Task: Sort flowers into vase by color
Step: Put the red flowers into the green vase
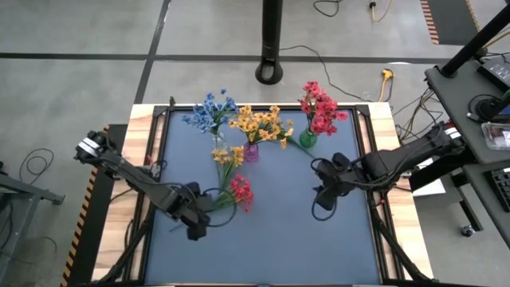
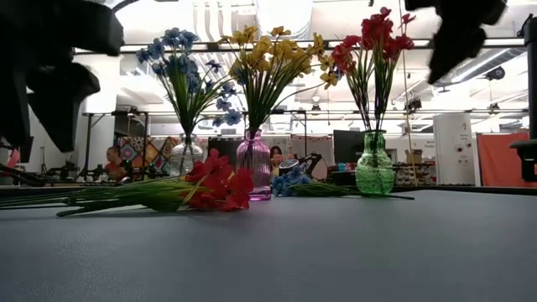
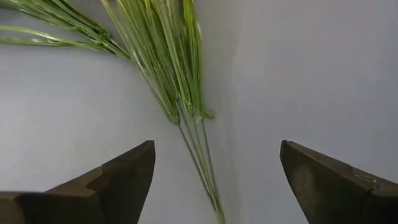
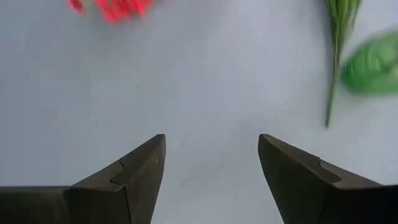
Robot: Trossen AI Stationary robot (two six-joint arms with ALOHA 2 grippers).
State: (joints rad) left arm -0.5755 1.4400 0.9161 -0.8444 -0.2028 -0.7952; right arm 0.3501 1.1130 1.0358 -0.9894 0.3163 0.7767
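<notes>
Sorting nearly done: blue flowers (image 1: 209, 112) stand in a clear vase (image 1: 217, 139) at the mat's far side, yellow flowers (image 1: 259, 123) in the pink vase (image 1: 251, 151) next to it, red flowers (image 1: 320, 108) in the green vase (image 1: 307, 139) further right. Left over, approx. mid-mat: a red sprig (image 1: 241, 191) and a yellow sprig (image 1: 228, 156) lying flat near the pink vase, stems trailing toward the left gripper (image 1: 194, 227). A green stem also lies on the mat beside the green vase; which bunch it belongs to can't be told.

The left gripper hangs just over the stem ends (image 3: 202, 162), fingers spread wide w/ the stems between them, nothing gripped yet. The right gripper (image 1: 322, 199) moves over bare mat (image 1: 287, 239) right of centre, fingers apart and empty.

Room to move: the near half of the mat is bare, so lifting looks easy. The vases stand close together along the far edge w/ blooms overlapping, so dropping in another sprig likely risks brushing a neighbour or tipping a vase.
</notes>
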